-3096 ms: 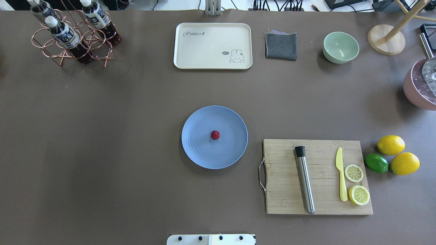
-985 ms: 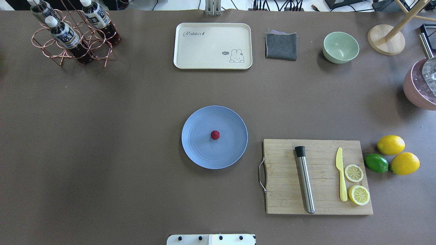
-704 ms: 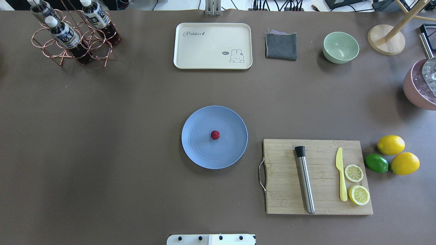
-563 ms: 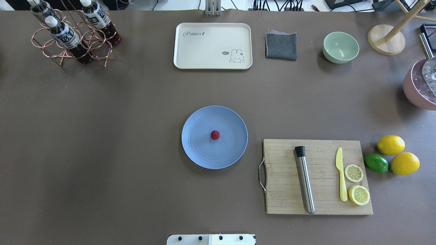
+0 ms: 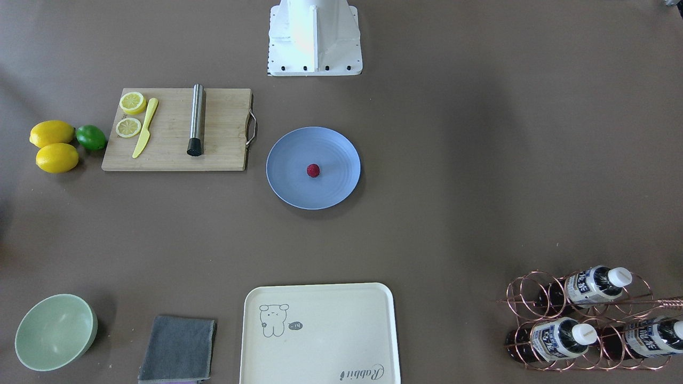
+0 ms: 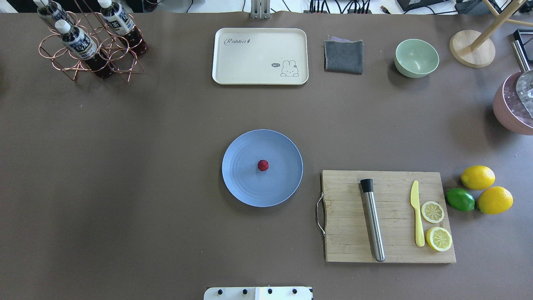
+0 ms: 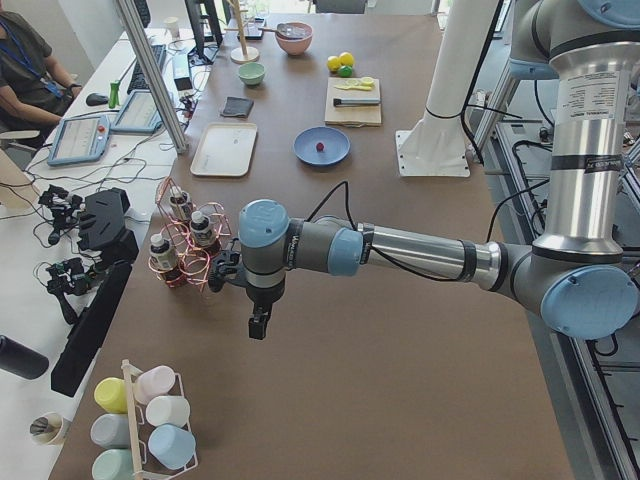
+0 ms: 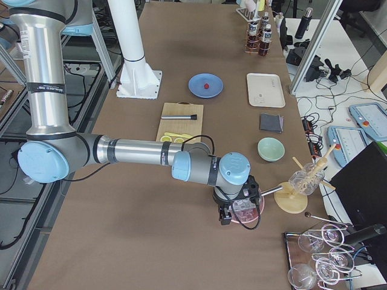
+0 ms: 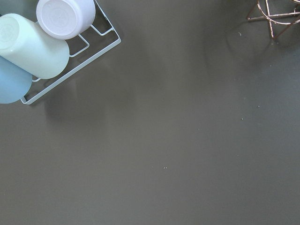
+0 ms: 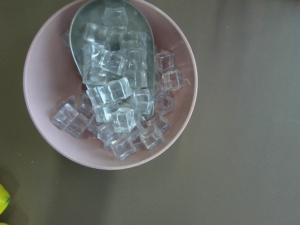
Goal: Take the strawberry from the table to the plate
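Strawberry (image 5: pixel 313 170), bumpy and dark red, sits at the centre of the round matte blue plate (image 5: pixel 331 186) on the brown desk (image 5: pixel 453 160) in the front-facing view. Overhead, a wooden board (image 6: pixel 345 233) lies at the plate's four o'clock. In the side views, the left fingers (image 7: pixel 257 328) hang above bare desk and the right fingers (image 8: pixel 224 215) above a pink ice bowl (image 8: pixel 251 208); how far either pair is open cannot be told.

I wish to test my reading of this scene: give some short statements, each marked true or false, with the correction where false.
1. The strawberry lies on the plate. True.
2. The lime lies on the cutting board. False: it lies on the table beside two lemons.
3. The green bowl holds ice cubes. False: it looks empty; the ice cubes are in the pink bowl.
4. Three bottles sit in the copper rack. True.
5. A yellow knife lies on the cutting board. True.
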